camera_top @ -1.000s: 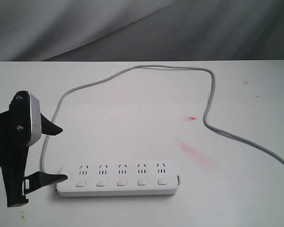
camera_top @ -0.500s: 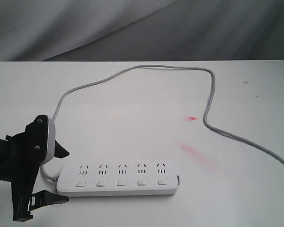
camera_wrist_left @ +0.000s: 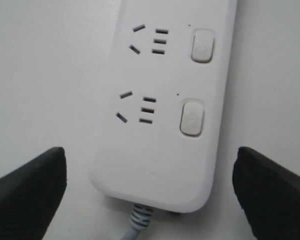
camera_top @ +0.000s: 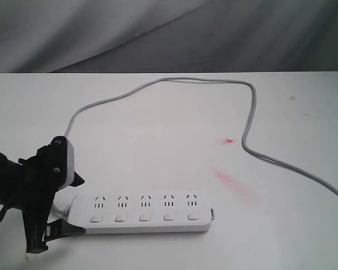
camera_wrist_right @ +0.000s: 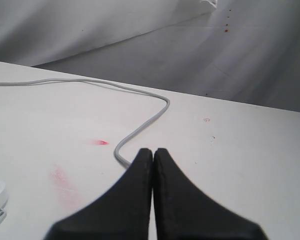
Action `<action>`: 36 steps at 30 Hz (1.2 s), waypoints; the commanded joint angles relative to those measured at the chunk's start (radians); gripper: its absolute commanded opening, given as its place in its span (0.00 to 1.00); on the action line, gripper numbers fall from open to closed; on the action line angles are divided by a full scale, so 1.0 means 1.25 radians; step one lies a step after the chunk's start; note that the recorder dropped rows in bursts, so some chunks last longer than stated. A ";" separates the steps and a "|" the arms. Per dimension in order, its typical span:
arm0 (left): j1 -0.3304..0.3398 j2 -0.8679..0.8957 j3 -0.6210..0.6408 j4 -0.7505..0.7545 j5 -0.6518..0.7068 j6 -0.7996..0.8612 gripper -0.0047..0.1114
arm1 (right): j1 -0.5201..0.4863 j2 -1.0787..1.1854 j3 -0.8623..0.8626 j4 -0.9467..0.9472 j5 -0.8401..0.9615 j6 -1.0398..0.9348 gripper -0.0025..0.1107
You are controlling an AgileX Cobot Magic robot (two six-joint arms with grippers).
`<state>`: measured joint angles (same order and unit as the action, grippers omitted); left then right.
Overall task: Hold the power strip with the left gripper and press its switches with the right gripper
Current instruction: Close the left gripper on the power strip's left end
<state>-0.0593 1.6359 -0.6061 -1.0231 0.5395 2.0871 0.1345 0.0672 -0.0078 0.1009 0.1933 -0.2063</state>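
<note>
The white power strip [camera_top: 141, 211] lies flat near the table's front, its row of switches [camera_top: 142, 217] on the near side. Its grey cord [camera_top: 158, 81] loops away to the back and off to the right. My left gripper [camera_top: 76, 205] is open and straddles the strip's cord end. In the left wrist view the black fingers [camera_wrist_left: 35, 185] stand either side of the strip [camera_wrist_left: 160, 150] with a gap on each side, and two switches [camera_wrist_left: 192, 117] show. My right gripper [camera_wrist_right: 153, 150] is shut and empty above the table, out of the exterior view.
Red smears mark the white table [camera_top: 304, 236] right of the strip [camera_top: 234, 183] and beside the cord [camera_top: 229, 140]. A grey cloth backdrop [camera_top: 158, 34] hangs behind the table's far edge. The cord [camera_wrist_right: 140, 130] curves just ahead of the right fingertips.
My left gripper has come down and to the right, from beside the strip's left end to astride it. Its jaws stayed open. The strip has not moved.
</note>
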 commanded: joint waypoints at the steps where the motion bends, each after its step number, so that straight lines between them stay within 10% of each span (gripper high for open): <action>1: 0.002 0.029 -0.019 -0.011 -0.002 0.005 0.77 | -0.005 -0.003 0.001 -0.004 -0.001 -0.002 0.02; 36: 0.002 0.107 -0.051 0.097 -0.004 0.005 0.74 | -0.005 -0.003 0.001 -0.004 -0.001 -0.002 0.02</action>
<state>-0.0593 1.7664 -0.6635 -0.9079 0.5370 2.0890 0.1345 0.0672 -0.0078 0.1009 0.1933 -0.2063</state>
